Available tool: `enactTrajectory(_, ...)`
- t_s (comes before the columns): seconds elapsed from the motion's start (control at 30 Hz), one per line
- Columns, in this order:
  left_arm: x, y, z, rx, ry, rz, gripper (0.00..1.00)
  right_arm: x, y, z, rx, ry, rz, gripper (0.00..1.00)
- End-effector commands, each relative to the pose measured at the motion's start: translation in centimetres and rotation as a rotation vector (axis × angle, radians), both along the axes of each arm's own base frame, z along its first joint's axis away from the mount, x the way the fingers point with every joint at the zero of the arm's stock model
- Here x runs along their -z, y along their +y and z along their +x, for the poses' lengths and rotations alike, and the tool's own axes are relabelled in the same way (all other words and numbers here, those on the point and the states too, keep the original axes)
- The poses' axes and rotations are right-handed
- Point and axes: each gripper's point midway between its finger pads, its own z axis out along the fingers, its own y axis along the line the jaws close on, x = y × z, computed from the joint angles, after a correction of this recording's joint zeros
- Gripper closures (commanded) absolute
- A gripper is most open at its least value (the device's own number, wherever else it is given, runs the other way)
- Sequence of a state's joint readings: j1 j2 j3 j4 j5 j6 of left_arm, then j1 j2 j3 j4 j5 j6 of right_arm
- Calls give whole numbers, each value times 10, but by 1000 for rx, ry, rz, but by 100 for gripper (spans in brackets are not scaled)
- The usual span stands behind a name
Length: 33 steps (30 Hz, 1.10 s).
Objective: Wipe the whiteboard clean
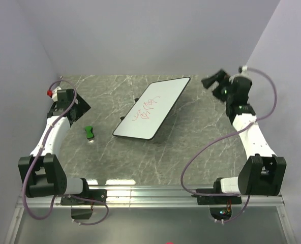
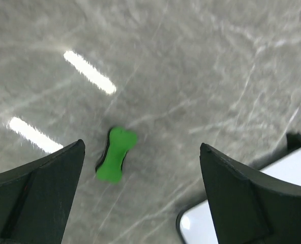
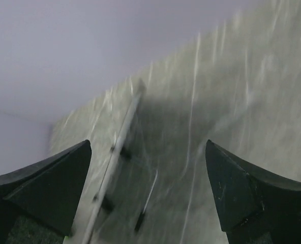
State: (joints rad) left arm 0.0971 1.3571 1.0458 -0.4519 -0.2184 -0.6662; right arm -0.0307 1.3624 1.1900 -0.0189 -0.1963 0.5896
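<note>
From above, the whiteboard (image 1: 151, 109) sits in the middle of the table (image 1: 201, 152) with red scribbles on it, and the green eraser (image 1: 90, 132) is to its left, near the left gripper (image 1: 78, 108). The left wrist view shows those fingers wide apart above the eraser, so I think picking it up is the step now: go down and squeeze it. The right wrist view shows the right gripper (image 3: 148, 145) wide too, holding nothing

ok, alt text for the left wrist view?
A small green eraser lies on a grey marbled table, framed between the open dark fingers of the left gripper. A rounded corner of the whiteboard shows at the lower right, partly hidden behind one finger.
</note>
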Motion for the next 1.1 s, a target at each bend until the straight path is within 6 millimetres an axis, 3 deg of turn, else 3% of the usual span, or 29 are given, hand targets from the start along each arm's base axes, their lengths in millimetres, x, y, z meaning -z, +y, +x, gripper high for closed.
enactTrajectory(0.0,0,-12,-21,58,22,-46,1,64,30,-32,-142,180,337,0)
enactTrajectory(0.07,8,-18,-27,91,42,-72,1,103,25,-40,-103,307,470,0)
enactTrajectory(0.13,22,-19,-36,101,76,-90,0,129,10,-52,-48,375,448,0)
enactTrajectory(0.17,27,-15,-40,79,97,-80,1,118,1,-57,-11,334,379,0)
enactTrajectory(0.2,33,-12,-47,63,124,-83,1,137,-18,-66,113,409,308,0)
enactTrajectory(0.23,34,-11,-50,59,130,-82,0,137,-24,-68,142,437,298,0)
enactTrajectory(0.27,39,-9,-55,47,147,-79,0,153,-32,-73,187,503,350,0)
enactTrajectory(0.3,42,-8,-59,39,157,-83,0,165,-32,-81,197,568,404,0)
enactTrajectory(0.37,45,-9,-64,36,161,-89,1,177,-12,-90,65,633,552,0)
enactTrajectory(0.43,53,-11,-69,40,173,-97,1,171,-19,-82,38,589,520,0)
enactTrajectory(0.53,64,-13,-72,52,204,-103,2,164,-25,-88,35,582,426,0)
enactTrajectory(0.73,74,-15,-71,67,214,-113,8,176,-21,-105,23,624,408,2)
enactTrajectory(1.07,94,-14,-59,79,252,-94,23,180,-19,-110,-7,646,375,5)
